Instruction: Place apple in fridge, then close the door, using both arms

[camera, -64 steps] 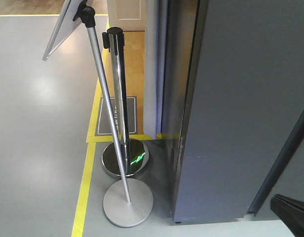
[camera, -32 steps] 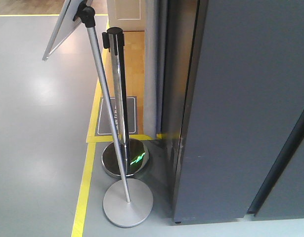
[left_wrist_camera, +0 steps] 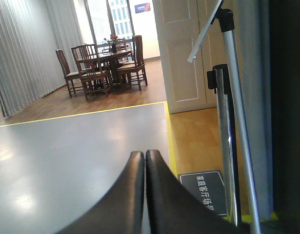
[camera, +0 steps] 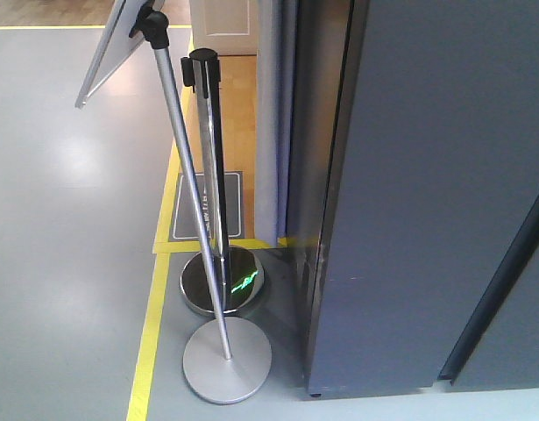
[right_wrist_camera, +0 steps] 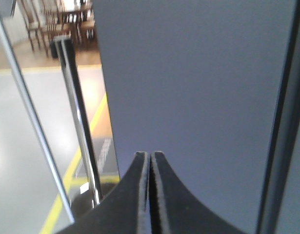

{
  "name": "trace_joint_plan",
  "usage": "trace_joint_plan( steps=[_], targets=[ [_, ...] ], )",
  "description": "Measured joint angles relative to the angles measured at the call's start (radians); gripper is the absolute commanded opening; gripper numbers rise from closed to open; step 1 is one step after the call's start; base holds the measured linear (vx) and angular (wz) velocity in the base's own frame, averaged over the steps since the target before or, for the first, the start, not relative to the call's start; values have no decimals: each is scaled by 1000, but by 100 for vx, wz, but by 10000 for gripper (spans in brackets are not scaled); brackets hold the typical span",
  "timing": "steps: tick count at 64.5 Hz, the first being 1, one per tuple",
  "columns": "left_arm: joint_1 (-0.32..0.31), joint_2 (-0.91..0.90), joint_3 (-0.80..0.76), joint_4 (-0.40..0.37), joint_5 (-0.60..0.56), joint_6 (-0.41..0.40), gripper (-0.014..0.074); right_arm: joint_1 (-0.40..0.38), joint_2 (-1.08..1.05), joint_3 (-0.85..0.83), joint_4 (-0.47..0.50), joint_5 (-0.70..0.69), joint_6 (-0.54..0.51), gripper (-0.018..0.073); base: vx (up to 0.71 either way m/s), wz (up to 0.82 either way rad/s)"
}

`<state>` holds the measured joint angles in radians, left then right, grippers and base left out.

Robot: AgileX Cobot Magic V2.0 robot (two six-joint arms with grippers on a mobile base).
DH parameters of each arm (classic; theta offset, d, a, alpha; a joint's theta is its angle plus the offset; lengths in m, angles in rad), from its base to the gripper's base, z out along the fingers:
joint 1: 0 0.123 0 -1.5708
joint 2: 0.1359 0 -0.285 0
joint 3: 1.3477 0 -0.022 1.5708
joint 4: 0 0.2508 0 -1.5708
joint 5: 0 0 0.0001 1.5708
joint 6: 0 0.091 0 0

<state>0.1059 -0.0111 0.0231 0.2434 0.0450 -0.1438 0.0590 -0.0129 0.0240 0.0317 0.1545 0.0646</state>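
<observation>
Fridge fills my front view, dark grey front flat; door looks shut, though I can't be sure from this angle. Apple nowhere in sight, presumably inside. Left gripper jaws pressed together, empty, aimed at open floor. Right gripper jaws together, empty, facing door. I judge task essentially finished; nothing left but parking arms.

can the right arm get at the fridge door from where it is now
Probably yes. In the right wrist view the right gripper, fingers pressed together and empty, points straight at the fridge door's flat grey face with nothing between them. How near it is cannot be told.
</observation>
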Motion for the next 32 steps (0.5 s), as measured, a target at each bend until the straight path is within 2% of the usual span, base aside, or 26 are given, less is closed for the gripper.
trace_joint_plan(
  steps=[8,32],
  targets=[
    [0,0,0,0,0,0,-6,0,0,2,-15,-75,15,-2,0,0],
    [0,0,0,0,0,0,-5,0,0,2,-18,-126,7,-2,0,0]
  ],
)
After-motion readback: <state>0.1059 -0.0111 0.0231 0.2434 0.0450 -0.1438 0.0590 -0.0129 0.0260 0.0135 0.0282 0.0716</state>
